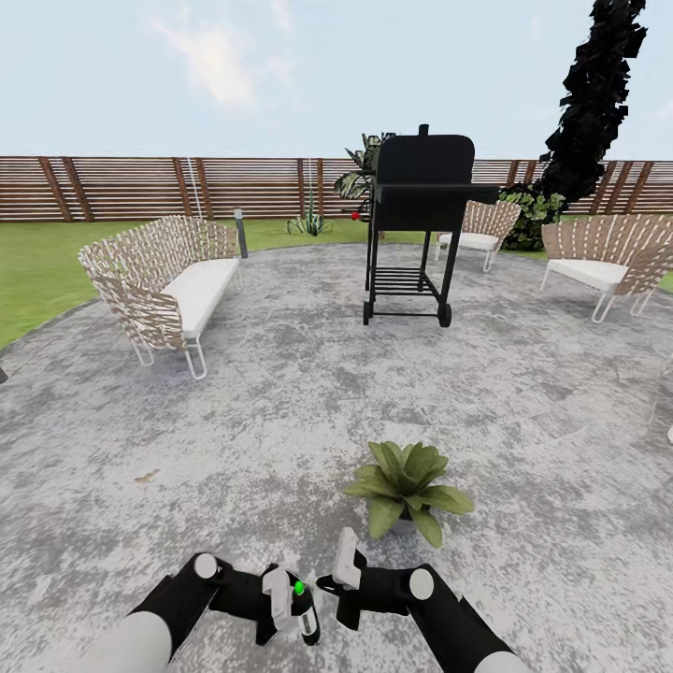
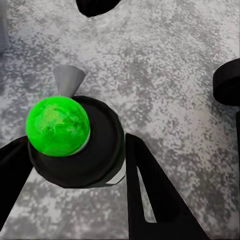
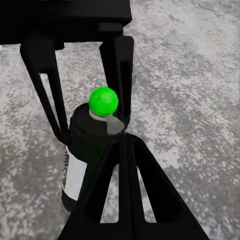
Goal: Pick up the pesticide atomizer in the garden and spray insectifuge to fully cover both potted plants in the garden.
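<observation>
The pesticide atomizer (image 1: pixel 307 612) is a small black cylinder with a white label, a grey nozzle and a green ball on top. My left gripper (image 1: pixel 285 598) is shut on it, low over the grey patio (image 1: pixel 280 393). In the left wrist view the fingers (image 2: pixel 150 190) press against the black cap (image 2: pixel 100 145). My right gripper (image 1: pixel 344 570) is shut and empty, and in the right wrist view its tip (image 3: pixel 120 140) sits right at the atomizer's (image 3: pixel 82 150) nozzle. One potted plant (image 1: pixel 407 486), a low green rosette, stands just ahead and right of my hands.
A black grill (image 1: pixel 416 215) stands mid-patio ahead. There is a woven sofa (image 1: pixel 173 280) at left and woven chairs (image 1: pixel 608 257) (image 1: pixel 481 229) at right. A small spiky green plant (image 1: pixel 308 222) stands at the patio's far edge before the brown slatted fence (image 1: pixel 121 187).
</observation>
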### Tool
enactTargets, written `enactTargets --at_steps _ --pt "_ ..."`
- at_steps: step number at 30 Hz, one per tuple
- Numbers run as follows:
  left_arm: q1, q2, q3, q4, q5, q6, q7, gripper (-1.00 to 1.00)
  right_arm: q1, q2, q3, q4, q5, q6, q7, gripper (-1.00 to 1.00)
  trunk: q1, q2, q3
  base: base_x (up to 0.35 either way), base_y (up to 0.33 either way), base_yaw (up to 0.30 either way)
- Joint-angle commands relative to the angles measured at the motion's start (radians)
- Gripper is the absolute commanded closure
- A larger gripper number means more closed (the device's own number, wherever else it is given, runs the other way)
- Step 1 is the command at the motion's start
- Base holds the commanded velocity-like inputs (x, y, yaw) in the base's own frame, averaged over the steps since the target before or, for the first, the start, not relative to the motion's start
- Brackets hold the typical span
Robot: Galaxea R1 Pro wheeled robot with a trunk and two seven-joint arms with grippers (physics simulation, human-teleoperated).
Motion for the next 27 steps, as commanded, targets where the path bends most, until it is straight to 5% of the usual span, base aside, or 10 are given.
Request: enactTargets --at_steps 1,13,14,20,23,25,27 --pt "0.000 0.011 0.009 -0.001 -0.008 -0.004 -0.004 1.00 0.000 0.000 -0.001 -0.001 0.009 -0.005 0.000 1.00 0.000 0.000 -0.001 0.000 0.000 0.000" --pt "0.017 0.183 -0.002 -0.001 -0.017 -0.005 -0.002 1.00 0.000 -0.001 -0.002 0.002 0.010 -0.005 0.000 1.00 0.000 0.000 -0.001 0.000 0.000 0.000" --pt "0.017 0.195 -0.002 -0.001 -0.018 -0.008 -0.002 1.00 0.000 -0.002 -0.002 0.002 0.010 -0.005 0.000 -1.00 0.000 0.000 -0.001 0.000 0.000 0.000" --pt "0.018 0.244 0.000 -0.001 -0.020 -0.020 0.011 1.00 0.000 -0.015 -0.004 0.005 0.009 -0.005 -0.002 -1.00 0.000 0.000 -0.001 0.000 0.000 0.000" --pt "0.016 0.253 0.035 0.002 -0.007 -0.014 0.053 1.00 0.000 -0.022 -0.015 0.011 0.005 -0.005 -0.039 -1.00 0.000 0.000 -0.001 0.000 0.000 0.000" --pt "0.016 0.250 0.091 0.008 0.002 -0.012 0.124 1.00 0.000 -0.042 -0.025 0.032 0.004 -0.006 -0.144 -1.00 0.000 0.000 -0.001 0.000 0.000 0.000" --pt "0.016 0.244 0.165 0.013 0.009 -0.007 0.244 1.00 0.001 -0.070 -0.071 0.108 0.000 -0.007 -0.323 -1.00 0.000 0.000 -0.001 0.000 0.000 0.000"
